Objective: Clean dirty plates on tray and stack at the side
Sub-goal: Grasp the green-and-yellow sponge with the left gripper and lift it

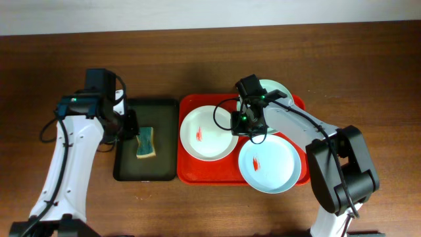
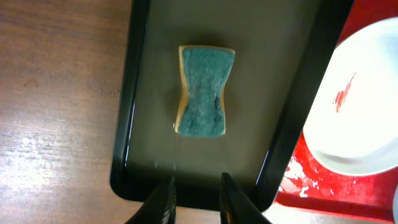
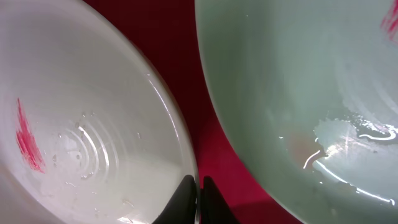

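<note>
Over at the middle of the table, the red tray lies with its long axis running left to right, and all three plates sit on it. The white plate fills the left half, red smear showing near its centre. One mint plate sits at the front right corner with its own smear and hangs a little over the front rim of the tray; the other mint plate is at the back right, half hidden under the arm. The right gripper is down at the white plate's right edge, and the wrist view shows its jaws clenched on that thin rim, with the back mint plate just beside and a strip of red tray between the two. On the left, the dark tray lies beside the red one, long axis front to back. The sponge lies flat on it, green side up, its length running along the dark tray. The left gripper hovers above the dark tray's left side, short of the sponge, jaws parted with nothing between them.
</note>
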`<act>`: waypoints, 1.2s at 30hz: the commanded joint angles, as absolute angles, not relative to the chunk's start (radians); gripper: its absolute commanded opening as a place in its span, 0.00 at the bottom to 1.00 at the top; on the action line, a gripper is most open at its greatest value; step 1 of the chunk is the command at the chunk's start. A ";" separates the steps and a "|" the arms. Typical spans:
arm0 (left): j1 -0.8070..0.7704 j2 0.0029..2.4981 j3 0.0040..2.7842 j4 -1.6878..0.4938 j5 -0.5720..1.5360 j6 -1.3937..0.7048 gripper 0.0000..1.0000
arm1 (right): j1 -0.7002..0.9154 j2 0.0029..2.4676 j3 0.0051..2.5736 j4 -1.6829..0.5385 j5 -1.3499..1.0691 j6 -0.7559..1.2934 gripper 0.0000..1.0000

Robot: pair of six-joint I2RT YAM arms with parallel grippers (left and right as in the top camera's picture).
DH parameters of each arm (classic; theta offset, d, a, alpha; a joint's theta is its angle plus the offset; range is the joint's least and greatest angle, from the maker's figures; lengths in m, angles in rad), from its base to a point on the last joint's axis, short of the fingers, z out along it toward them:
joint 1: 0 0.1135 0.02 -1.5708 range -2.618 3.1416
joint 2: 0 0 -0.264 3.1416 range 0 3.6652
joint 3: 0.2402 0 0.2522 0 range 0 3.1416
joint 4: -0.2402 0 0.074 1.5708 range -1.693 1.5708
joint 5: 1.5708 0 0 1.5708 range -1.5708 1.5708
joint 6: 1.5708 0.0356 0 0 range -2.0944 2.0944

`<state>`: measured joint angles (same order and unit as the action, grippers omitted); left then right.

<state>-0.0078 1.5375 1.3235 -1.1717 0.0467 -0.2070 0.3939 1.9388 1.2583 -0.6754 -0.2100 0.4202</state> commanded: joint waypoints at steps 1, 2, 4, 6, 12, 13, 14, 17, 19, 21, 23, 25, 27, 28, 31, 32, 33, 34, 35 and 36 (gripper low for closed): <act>-0.062 1.594 1.316 -1.145 0.014 -0.223 0.21 | 0.401 1.950 1.253 -0.676 -0.213 0.428 0.07; -0.077 1.610 1.316 -1.141 -0.007 -0.224 0.22 | 0.401 1.950 1.253 -0.676 -0.212 0.428 0.08; -0.096 1.650 1.316 -1.129 -0.030 -0.224 0.24 | 0.401 1.950 1.253 -0.677 -0.213 0.428 0.08; -0.097 1.682 1.316 -1.119 -0.029 -0.242 0.23 | 0.401 1.950 1.253 -0.678 -0.213 0.428 0.08; -0.096 1.838 1.315 -1.089 0.004 -0.247 0.27 | 0.401 1.950 1.253 -0.677 -0.212 0.427 0.11; -0.096 1.858 1.315 -1.080 0.004 -0.247 0.28 | 0.401 1.950 1.253 -0.676 -0.212 0.428 0.11; -0.097 1.874 1.315 -1.070 0.004 -0.247 0.28 | 0.401 1.950 1.253 -0.676 -0.212 0.427 0.11; -0.097 1.911 1.315 -1.065 0.003 -0.247 0.27 | 0.401 1.950 1.253 -0.677 -0.212 0.428 0.13; -0.096 1.913 1.315 -1.061 -0.001 -0.247 0.31 | 0.401 1.950 1.253 -0.677 -0.212 0.428 0.15; -0.096 1.913 1.315 -1.045 -0.001 -0.247 0.30 | 0.401 1.950 1.253 -0.677 -0.212 0.427 0.16; -0.096 1.913 1.315 -1.029 0.000 -0.247 0.31 | 0.401 1.950 1.253 -0.677 -0.212 0.427 0.16; -0.096 1.913 1.305 -1.019 -0.002 -0.247 0.31 | 0.401 1.950 1.253 -0.677 -0.212 0.427 0.16; -0.096 1.913 1.279 -1.001 -0.026 -0.247 0.31 | 0.401 1.950 1.253 -0.677 -0.212 0.427 0.16; -0.096 1.913 1.263 -0.986 -0.023 -0.247 0.31 | 0.401 1.950 1.253 -0.677 -0.212 0.427 0.16; -0.096 1.913 1.245 -0.966 -0.033 -0.247 0.29 | 0.401 1.950 1.253 -0.677 -0.212 0.427 0.16; -0.096 1.913 1.245 -0.961 -0.051 -0.247 0.28 | 0.401 1.950 1.253 -0.678 -0.212 0.427 0.16; -0.096 1.913 1.245 -0.954 -0.052 -0.247 0.24 | 0.401 1.950 1.253 -0.680 -0.212 0.427 0.16; -0.096 1.913 1.245 -0.953 -0.049 -0.247 0.22 | 0.401 1.950 1.253 -0.680 -0.212 0.427 0.16; -0.096 1.913 1.245 -0.954 -0.049 -0.247 0.22 | 0.401 1.950 1.253 -0.680 -0.212 0.427 0.16; -0.096 1.913 1.245 -0.953 -0.049 -0.246 0.25 | 0.401 1.950 1.253 -0.680 -0.212 0.427 0.16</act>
<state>-0.0963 1.9049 1.2575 -0.9596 -0.0349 -0.2401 0.3939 1.9388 1.2583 -0.6792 -0.2100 0.4198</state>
